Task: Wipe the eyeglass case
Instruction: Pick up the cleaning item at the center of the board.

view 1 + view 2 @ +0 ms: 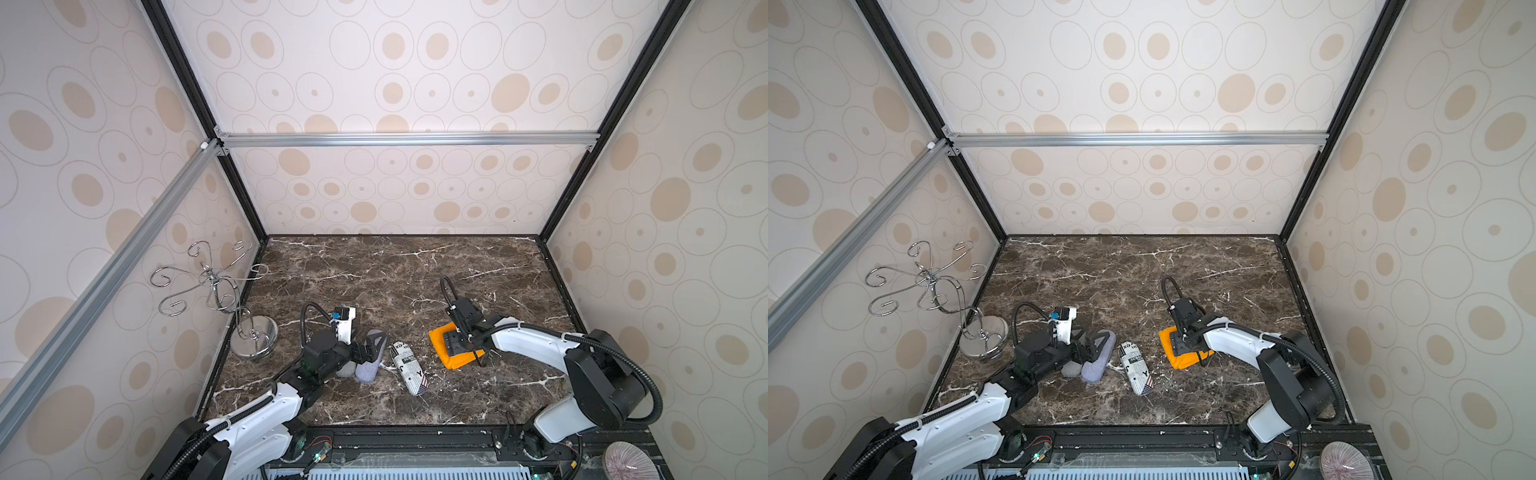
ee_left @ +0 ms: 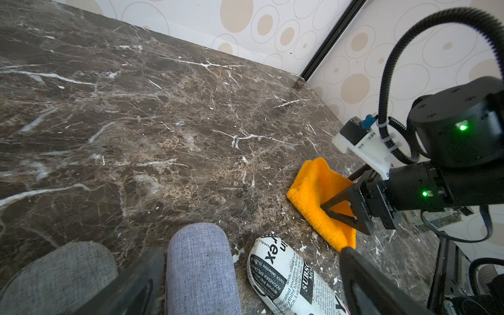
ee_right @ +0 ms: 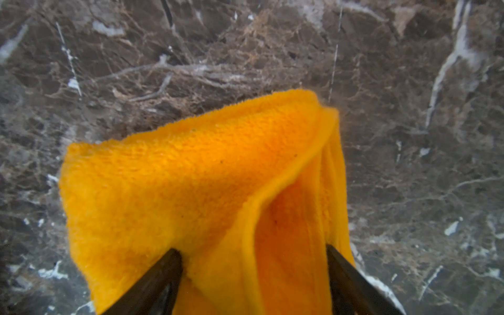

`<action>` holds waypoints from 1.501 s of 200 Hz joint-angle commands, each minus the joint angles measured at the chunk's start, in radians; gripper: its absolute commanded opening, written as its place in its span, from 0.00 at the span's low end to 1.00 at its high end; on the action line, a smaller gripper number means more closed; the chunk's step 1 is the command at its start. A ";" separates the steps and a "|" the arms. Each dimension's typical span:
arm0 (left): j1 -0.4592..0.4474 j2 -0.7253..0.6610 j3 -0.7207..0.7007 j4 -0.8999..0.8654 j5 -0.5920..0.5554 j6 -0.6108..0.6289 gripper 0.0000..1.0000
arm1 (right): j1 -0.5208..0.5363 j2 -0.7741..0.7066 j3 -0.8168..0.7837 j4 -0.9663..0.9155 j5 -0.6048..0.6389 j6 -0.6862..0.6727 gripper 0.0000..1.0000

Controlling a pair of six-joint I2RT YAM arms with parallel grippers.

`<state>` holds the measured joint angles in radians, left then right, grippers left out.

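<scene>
Your right gripper is open astride a raised fold of the orange cloth on the counter, where one squeeze would lift it for wiping, and your left gripper is wide open over the blue-grey eyeglass case, maybe touching it, likely to hold it down.

A: Where do the top views look from?
B: High above the near edge, side by side, angled down towards the back wall; both top views take in the whole marble tabletop.
A: And the left wrist camera?
B: Low over the marble, facing across it to the orange cloth under the right gripper; the top views share that patch.
A: The right wrist?
B: Closest of all, looking almost straight down on the same cloth, which fills much of its frame, with marble around it.
</scene>
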<state>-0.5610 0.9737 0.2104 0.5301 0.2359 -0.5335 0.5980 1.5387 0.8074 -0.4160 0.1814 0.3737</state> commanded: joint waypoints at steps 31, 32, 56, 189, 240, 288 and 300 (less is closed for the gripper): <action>-0.015 0.002 0.033 0.021 -0.009 0.015 1.00 | -0.006 0.068 -0.033 0.024 -0.035 0.017 0.56; -0.014 0.002 0.032 0.021 -0.009 0.015 1.00 | -0.006 0.068 -0.034 0.023 -0.034 0.016 0.55; -0.016 -0.006 0.033 0.015 -0.013 0.015 1.00 | -0.005 0.064 -0.037 0.028 -0.038 0.019 0.36; -0.068 -0.033 0.088 -0.164 -0.010 0.026 1.00 | 0.000 -0.432 -0.119 -0.066 -0.116 -0.024 0.07; -0.150 -0.076 0.083 -0.287 -0.051 -0.052 1.00 | 0.024 -0.551 -0.125 -0.117 -0.172 -0.033 0.06; -0.314 -0.106 0.050 -0.334 -0.172 -0.146 1.00 | 0.025 -0.594 -0.157 -0.098 -0.192 -0.016 0.05; -0.354 -0.100 0.043 -0.329 -0.203 -0.169 1.00 | 0.026 -0.600 -0.161 -0.103 -0.191 -0.014 0.05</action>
<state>-0.8471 0.8795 0.2642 0.2352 0.1265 -0.6262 0.6170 0.9604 0.6640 -0.5068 0.0036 0.3527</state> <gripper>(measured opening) 0.999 0.131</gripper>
